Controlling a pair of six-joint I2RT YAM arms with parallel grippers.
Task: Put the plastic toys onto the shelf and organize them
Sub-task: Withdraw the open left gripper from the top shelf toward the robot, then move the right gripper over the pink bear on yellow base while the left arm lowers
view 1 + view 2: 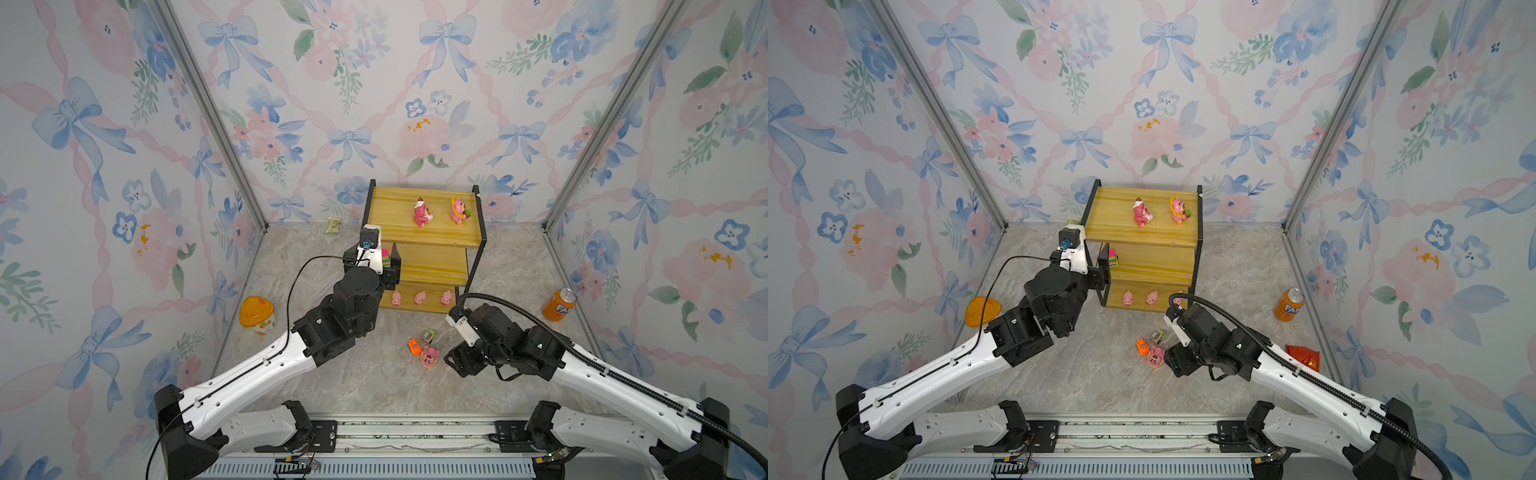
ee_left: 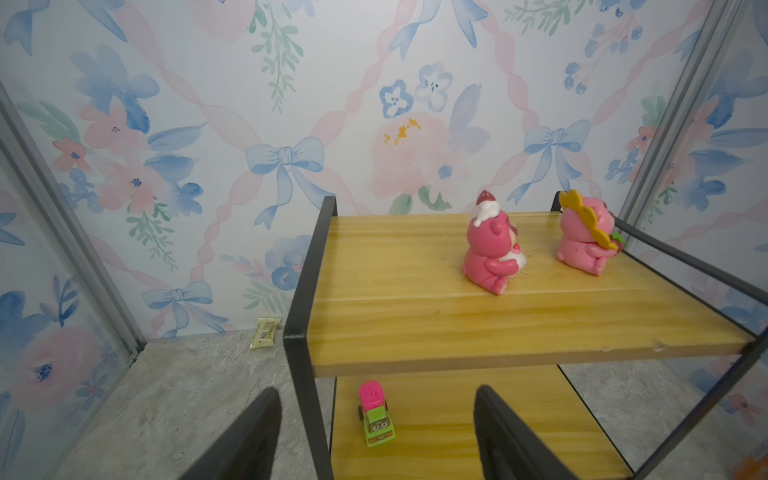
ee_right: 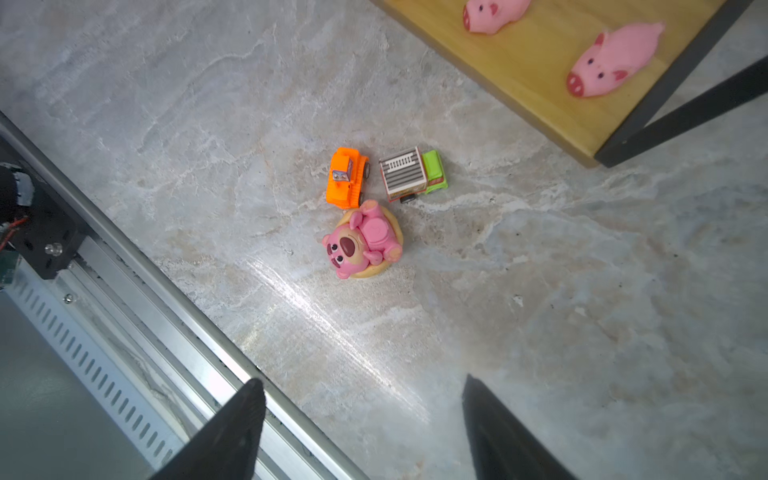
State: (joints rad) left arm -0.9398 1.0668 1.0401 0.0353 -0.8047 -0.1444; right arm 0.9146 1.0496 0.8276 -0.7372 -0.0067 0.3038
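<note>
Your left gripper (image 2: 376,392) stood at the left end of the shelf (image 1: 395,216), level with the middle board. Its fingers (image 2: 249,436) were spread wide and gripped nothing. The pink-green car (image 2: 376,415) sat on that board between the fingertips, apart from both. The fingers appeared to straddle the black frame post (image 2: 301,332).

On the top board, right of centre, stood the white-capped figurine (image 1: 422,212) and the yellow-collared figurine (image 1: 459,211). The three pink pigs (image 1: 420,297) lined the bottom board.

Your right gripper (image 3: 362,380) hung over the tabletop (image 3: 582,291) on the near side of the shelf, its fingers (image 3: 498,436) likewise open and empty. Just left of it lay a tight cluster: the orange car (image 3: 347,178), the grey-green car (image 3: 411,174) and, nearest you, the third figurine (image 3: 363,241) on its back, just beside the orange car.

Six of the nine toys appeared to be shelved, and the step in hand read as filling the middle board with cars. The next move called for you to draw the left fingers straight back, clear of the post and the car. The right fingers then had to come down around a single piece of the cluster without knocking its neighbours.
</note>
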